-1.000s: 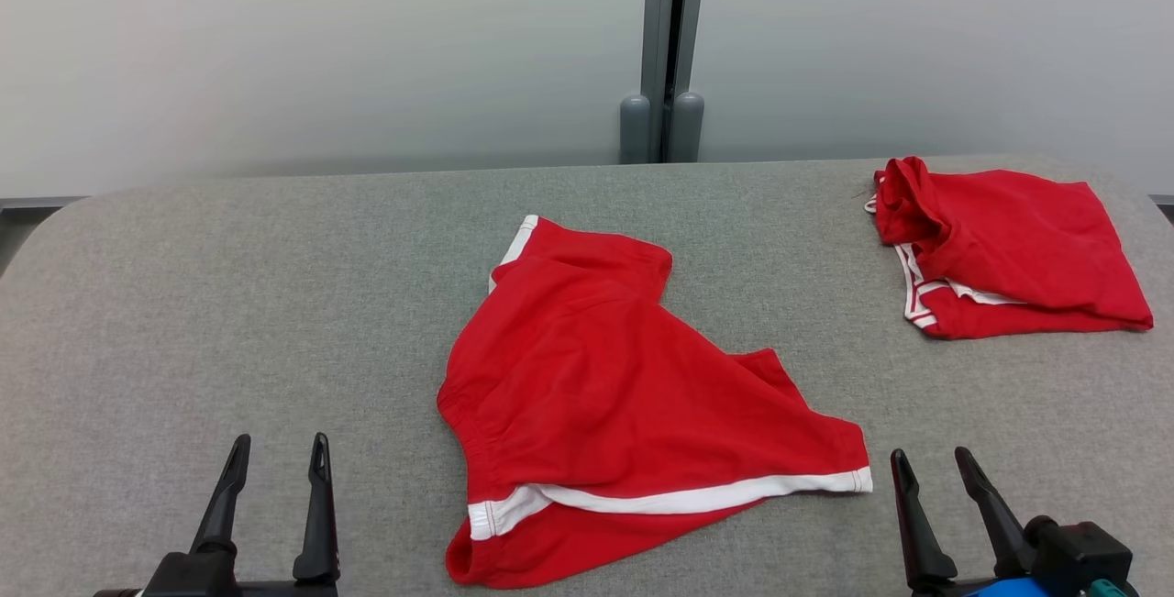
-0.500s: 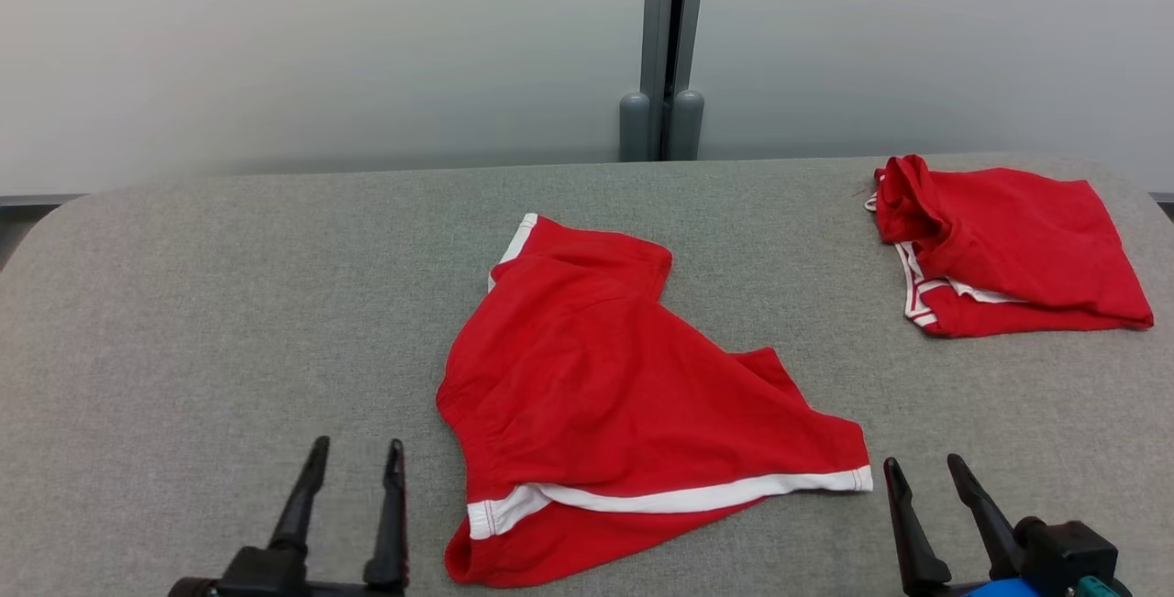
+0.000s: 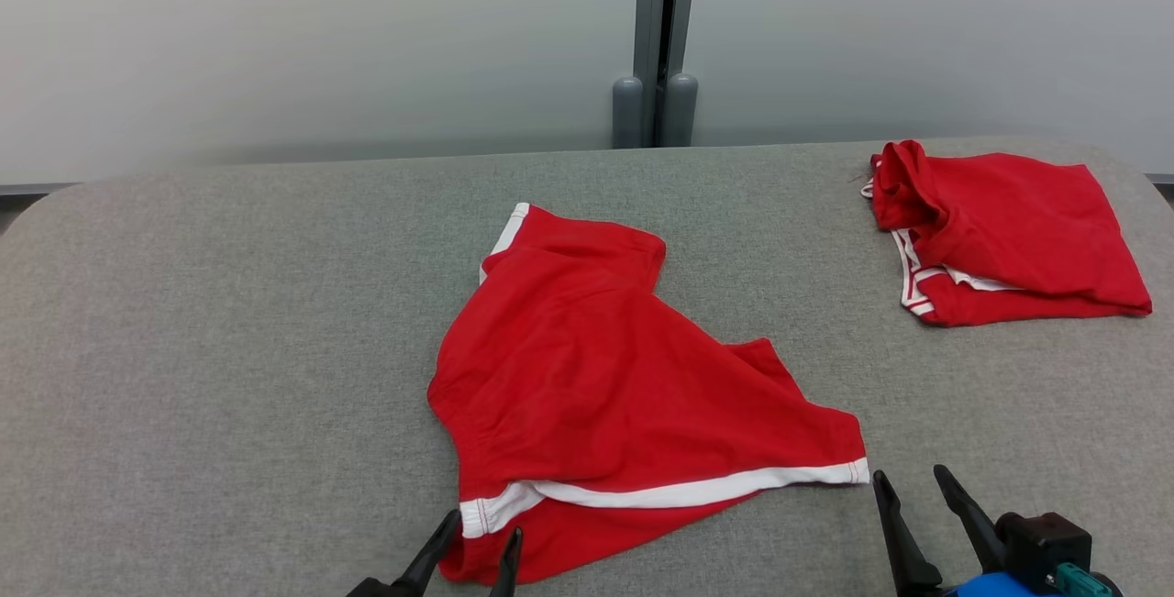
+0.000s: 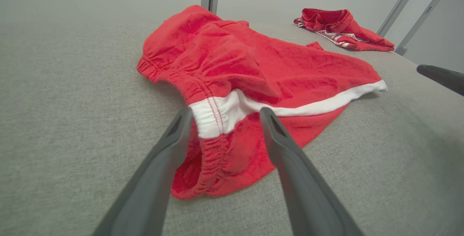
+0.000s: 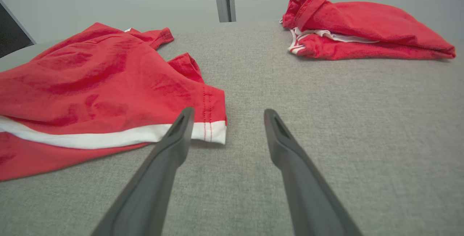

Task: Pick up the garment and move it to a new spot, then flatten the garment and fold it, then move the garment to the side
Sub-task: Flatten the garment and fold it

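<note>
The left pincer (image 3: 481, 542), at the bottom centre of the head view, stands spread, its fingertips either side of the white waistband (image 3: 660, 494) corner of the red shorts (image 3: 596, 377). The right pincer (image 3: 910, 496), also spread, is at the lower right, just beside the leg-hem end of the white side stripe. The shorts lie rumpled mid-frame on the grey tabletop (image 3: 229, 304). A folded red garment (image 3: 1009, 230) sits at the upper right.

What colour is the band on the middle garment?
White band on red garment; left wrist view shows it best.
</note>
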Robot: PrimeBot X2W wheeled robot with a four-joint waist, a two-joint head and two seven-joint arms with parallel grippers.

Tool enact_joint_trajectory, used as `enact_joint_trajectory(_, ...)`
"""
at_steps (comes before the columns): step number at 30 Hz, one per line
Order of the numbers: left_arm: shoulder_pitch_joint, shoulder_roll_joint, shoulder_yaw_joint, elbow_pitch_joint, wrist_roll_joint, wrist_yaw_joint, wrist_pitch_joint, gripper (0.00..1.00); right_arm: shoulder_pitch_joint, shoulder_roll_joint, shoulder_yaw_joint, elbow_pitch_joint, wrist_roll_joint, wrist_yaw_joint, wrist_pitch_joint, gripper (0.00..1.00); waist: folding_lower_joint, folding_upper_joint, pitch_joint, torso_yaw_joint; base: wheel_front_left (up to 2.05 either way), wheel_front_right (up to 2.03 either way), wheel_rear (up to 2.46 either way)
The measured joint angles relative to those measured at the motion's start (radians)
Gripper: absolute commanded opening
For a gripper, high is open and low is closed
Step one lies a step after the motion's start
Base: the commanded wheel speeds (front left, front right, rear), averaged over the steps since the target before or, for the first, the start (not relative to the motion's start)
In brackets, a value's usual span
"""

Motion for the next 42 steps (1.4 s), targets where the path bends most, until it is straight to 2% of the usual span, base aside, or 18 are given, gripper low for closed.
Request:
enact_joint_trajectory(7,-0.043,0.013,-0.063,0.073,-0.048,0.000,0.000,1.00,-0.009,-0.002,0.012,0.020,0.003,0.000,0.000,1.00,0.0000,0.0000,0.009,-0.010,0.00,0.00,0.00)
enact_joint_trajectory(15,-0.074,0.014,-0.091,0.120,-0.085,0.000,0.000,1.00,-0.019,-0.002,0.023,0.043,0.009,0.000,0.000,1.00,0.0000,0.0000,0.010,-0.017,0.00,0.00,0.00)
enact_joint_trajectory(23,-0.097,0.012,-0.113,0.139,-0.096,0.000,0.000,1.00,-0.024,-0.003,0.027,0.052,0.009,0.000,0.000,1.00,0.0000,0.0000,0.018,-0.016,0.00,0.00,0.00)
enact_joint_trajectory(29,-0.156,0.003,-0.175,0.152,-0.124,0.000,0.000,1.00,-0.062,-0.011,0.064,0.089,0.009,0.000,0.000,1.00,0.0000,0.0000,0.037,-0.016,0.00,0.00,0.00)
enact_joint_trajectory(30,-0.167,0.001,-0.182,0.155,-0.130,0.000,0.000,0.87,-0.072,-0.013,0.071,0.097,0.009,0.000,0.000,1.00,0.0001,0.0000,0.039,-0.016,0.00,0.00,0.00)
enact_joint_trajectory(31,-0.177,0.001,-0.193,0.158,-0.136,0.000,0.000,0.52,-0.079,-0.015,0.078,0.104,0.009,0.000,0.000,1.00,0.0001,0.0000,0.041,-0.016,0.00,0.00,0.00)
enact_joint_trajectory(33,-0.191,0.000,-0.207,0.162,-0.145,0.000,0.000,0.00,-0.091,-0.020,0.090,0.115,0.009,0.000,0.000,1.00,0.0000,0.0000,0.046,-0.016,0.00,0.00,0.00)
enact_joint_trajectory(42,-0.207,0.037,-0.173,0.149,-0.169,0.000,0.000,0.00,-0.141,-0.039,0.146,0.161,0.042,0.000,0.000,1.00,0.0000,0.0000,0.066,-0.007,0.00,0.00,0.00)
